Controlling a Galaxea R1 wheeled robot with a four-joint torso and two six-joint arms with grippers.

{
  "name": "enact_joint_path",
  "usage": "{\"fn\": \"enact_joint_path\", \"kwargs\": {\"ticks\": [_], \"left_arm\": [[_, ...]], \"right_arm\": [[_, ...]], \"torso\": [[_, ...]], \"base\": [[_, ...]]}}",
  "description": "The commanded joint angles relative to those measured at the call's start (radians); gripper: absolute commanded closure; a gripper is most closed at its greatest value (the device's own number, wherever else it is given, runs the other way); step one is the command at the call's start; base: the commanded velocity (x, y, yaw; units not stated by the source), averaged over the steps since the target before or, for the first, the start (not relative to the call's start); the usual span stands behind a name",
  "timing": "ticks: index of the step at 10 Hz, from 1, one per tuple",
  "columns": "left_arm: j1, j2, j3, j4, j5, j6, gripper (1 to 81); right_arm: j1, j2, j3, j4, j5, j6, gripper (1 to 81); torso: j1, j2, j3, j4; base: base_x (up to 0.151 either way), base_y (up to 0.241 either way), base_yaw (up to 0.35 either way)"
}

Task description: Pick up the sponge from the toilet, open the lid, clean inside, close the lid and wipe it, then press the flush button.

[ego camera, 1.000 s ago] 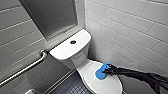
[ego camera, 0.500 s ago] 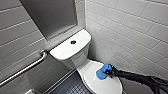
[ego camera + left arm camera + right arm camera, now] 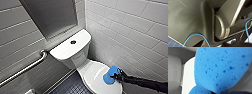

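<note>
White wall tiles (image 3: 130, 32) and a dark small-tiled floor (image 3: 72, 86) surround one toilet (image 3: 75, 57), which has one round flush button (image 3: 73, 42) on its tank top and one metal grab bar (image 3: 25, 70) at the tank's 8 o'clock. One closed lid (image 3: 93, 75) lies at the tank's 5 o'clock, and one blue sponge (image 3: 109, 77) rests against its rim at about 3 o'clock. The right gripper (image 3: 117, 74), reaching in from 4 o'clock, has its jaws pinching the sponge.
</note>
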Motion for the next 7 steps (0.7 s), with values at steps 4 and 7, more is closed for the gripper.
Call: {"fn": "enact_joint_path", "kwargs": {"ticks": [4, 7], "left_arm": [[0.024, 0.001, 0.007, -0.009, 0.078, 0.005, 1.0], [0.024, 0.001, 0.008, -0.005, 0.077, 0.005, 1.0]], "right_arm": [[-0.156, -0.305, 0.251, 0.02, 0.098, 0.024, 81.1], [-0.287, -0.386, 0.337, 0.018, 0.175, 0.023, 81.1]], "torso": [[0.0, 0.0, 0.0, 0.0], [0.0, 0.0, 0.0, 0.0]], "base": [[0.0, 0.0, 0.0], [0.0, 0.0, 0.0]]}}
